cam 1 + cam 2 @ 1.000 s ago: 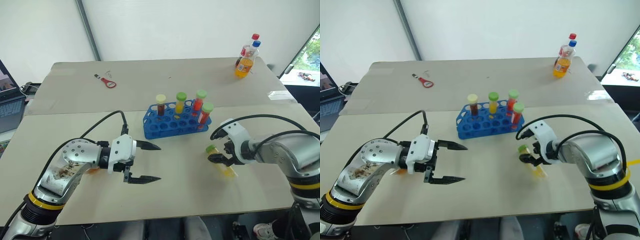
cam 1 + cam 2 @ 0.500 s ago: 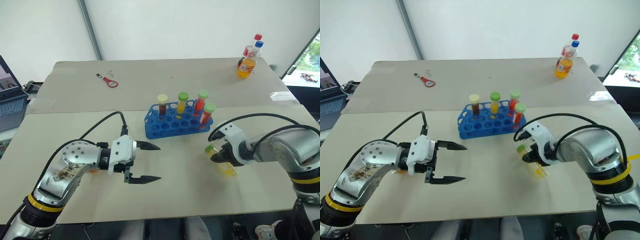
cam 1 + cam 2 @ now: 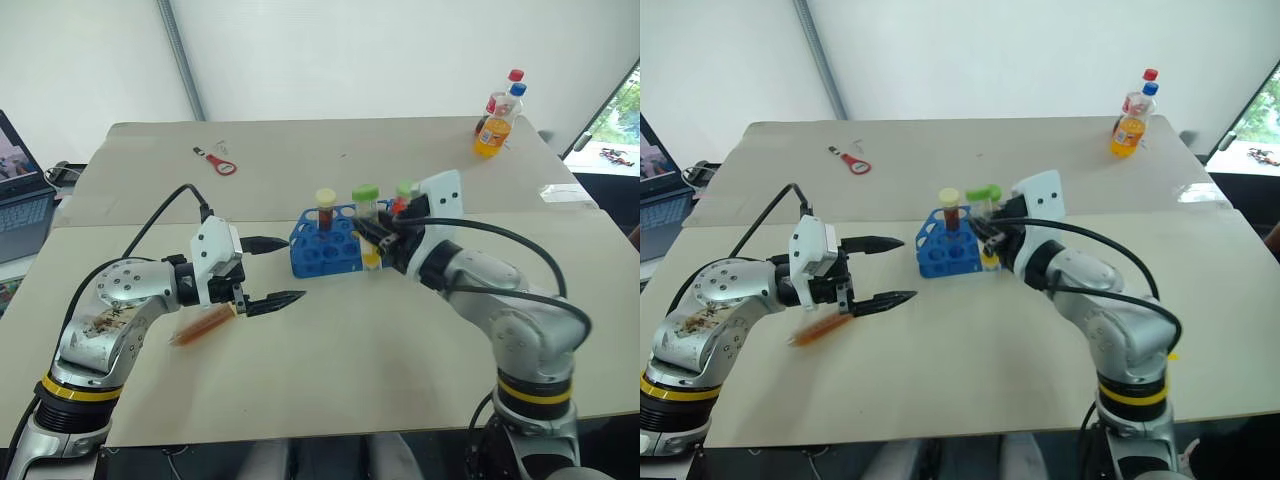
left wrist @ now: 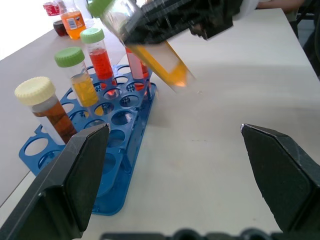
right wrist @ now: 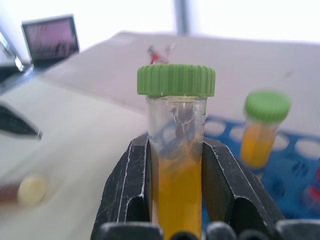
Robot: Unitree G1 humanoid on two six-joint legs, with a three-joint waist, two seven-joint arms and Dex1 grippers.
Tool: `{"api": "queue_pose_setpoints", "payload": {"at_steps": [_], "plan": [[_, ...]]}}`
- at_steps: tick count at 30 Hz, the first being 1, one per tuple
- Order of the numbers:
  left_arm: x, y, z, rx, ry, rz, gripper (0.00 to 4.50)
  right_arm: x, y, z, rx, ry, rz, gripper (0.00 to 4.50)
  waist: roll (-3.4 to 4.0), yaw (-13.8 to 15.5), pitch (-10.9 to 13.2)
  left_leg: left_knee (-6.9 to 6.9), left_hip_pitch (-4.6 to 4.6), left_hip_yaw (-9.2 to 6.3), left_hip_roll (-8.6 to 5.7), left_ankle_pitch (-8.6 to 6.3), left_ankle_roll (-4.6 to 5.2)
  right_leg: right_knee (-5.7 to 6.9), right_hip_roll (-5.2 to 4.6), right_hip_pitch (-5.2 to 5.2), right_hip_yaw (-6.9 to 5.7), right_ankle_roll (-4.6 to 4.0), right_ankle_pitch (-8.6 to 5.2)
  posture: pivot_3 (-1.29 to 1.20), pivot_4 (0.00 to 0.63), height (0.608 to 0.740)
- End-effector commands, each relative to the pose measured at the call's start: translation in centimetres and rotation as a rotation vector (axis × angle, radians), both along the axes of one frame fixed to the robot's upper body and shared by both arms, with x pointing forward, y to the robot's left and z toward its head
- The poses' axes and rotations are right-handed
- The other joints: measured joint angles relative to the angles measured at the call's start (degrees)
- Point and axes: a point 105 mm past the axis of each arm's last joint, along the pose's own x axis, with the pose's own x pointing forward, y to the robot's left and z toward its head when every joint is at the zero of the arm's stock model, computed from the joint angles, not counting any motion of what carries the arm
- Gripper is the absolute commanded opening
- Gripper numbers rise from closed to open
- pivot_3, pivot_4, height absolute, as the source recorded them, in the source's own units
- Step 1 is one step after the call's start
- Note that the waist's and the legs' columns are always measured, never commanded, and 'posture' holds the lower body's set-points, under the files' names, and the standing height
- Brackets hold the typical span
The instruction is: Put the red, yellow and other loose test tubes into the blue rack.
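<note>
The beige table [image 3: 330,370] stands before a white wall, with a soda bottle [image 3: 492,128] at its far corner and a laptop [image 3: 18,185] off its left edge.

The right gripper [image 5: 175,165] has its fingers [image 5: 131,185] closed on a yellow test tube [image 5: 176,165] with a green cap, pinching it at the middle of the body. In the left wrist view this tube hangs tilted in the air, its bottom end just beside the blue rack [image 4: 120,150] but not over a hole. The rack already carries several tubes standing upright in its back holes, so the free holes near them are crowded.

The left gripper [image 3: 262,272] has its fingers spread wide and holds nothing. It hovers just beside the rack's left end. An orange-brown test tube [image 3: 203,325] lies flat on the table near this arm, not yet picked.

The risks from here seem these: a tilted tube can strike the rim of a hole and push the light rack away. The right gripper's fingers can also knock the standing tubes. The left gripper, so near the rack, may collide with the right one.
</note>
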Motion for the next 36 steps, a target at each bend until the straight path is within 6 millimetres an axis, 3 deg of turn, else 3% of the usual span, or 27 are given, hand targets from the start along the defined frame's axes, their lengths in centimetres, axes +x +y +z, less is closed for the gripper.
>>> {"api": "queue_pose_setpoints", "payload": {"at_steps": [1, 15, 36], "plan": [[0.2, -0.3, 1.7, -0.011, -0.032, -0.012, 4.50, 0.8, 0.1, 1.6, 0.030, -0.216, -0.073, 0.96, 0.00, -0.1, 0.0, -0.02, 0.01, 0.00, -0.01, 0.01, -0.01, 0.05, 0.02, -0.03, -0.01, 0.00, 0.00, 0.00, 0.150, 0.740], [-0.1, -0.6, 2.3, 0.009, -0.026, -0.023, 4.50, 2.8, 0.6, -0.4, 0.130, -0.343, -0.181, 0.96, 0.01, -1.5, 0.0, -0.14, 0.04, 0.00, 0.05, 0.03, -0.06, 0.13, 0.04, -0.09, 0.02, -0.02, 0.01, 0.00, 0.150, 0.740], [-0.6, 0.3, 1.0, 0.020, -0.010, -0.022, 4.50, 4.3, 0.2, -4.6, 0.038, -0.361, -0.250, 0.96, 0.01, -1.6, 0.0, -0.15, 0.09, 0.01, 0.06, 0.04, -0.08, 0.13, 0.04, -0.07, 0.05, -0.02, 0.01, 0.00, 0.150, 0.740]]}}
